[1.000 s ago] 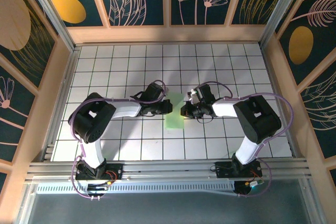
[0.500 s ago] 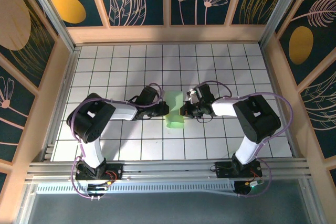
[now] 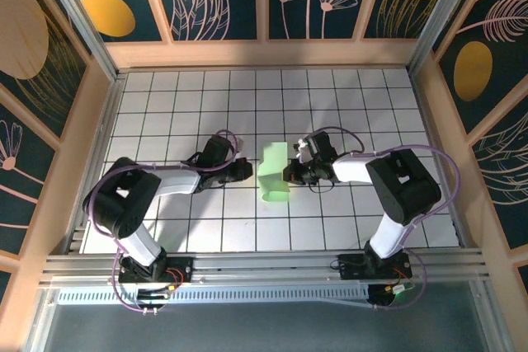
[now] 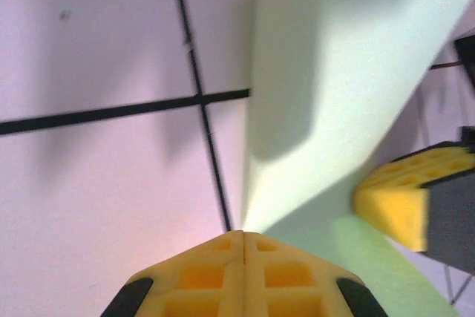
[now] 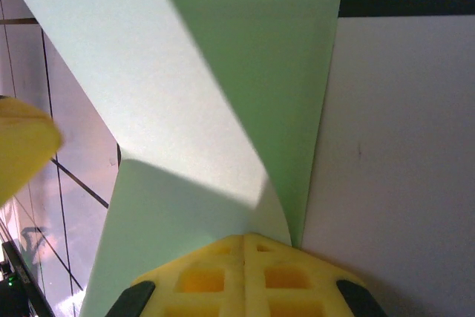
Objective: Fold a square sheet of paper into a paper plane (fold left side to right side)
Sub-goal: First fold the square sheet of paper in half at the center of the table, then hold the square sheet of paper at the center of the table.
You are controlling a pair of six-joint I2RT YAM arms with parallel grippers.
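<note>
You're in the middle of the left-over-right fold. The sheet of paper (image 3: 273, 175) lies near the middle of the table (image 3: 198, 105), between the two grippers, and from above it reads as a narrow upright band rather than a full square. It isn't flat yet: in both wrist views a pale green flap rises off the tiles, shaded on one face.

Your left gripper (image 3: 246, 170) sits just left of the paper, fingers clenched together. A small gap separates the flap from their tips, so no corner is nipped between them.

Your right gripper (image 3: 289, 174) is at the paper's right edge, touching it, also clenched. The folds converge on its tips, but whether it pinches the paper or only pins it isn't clear.

By my reading, the fold is only partway over but not creased. Next, bring the loose layer down so its free edge meets the right edge squarely. Keep the right side anchored, then press along the left fold line. Thin paper will spring back or skew if the anchor slips.
</note>
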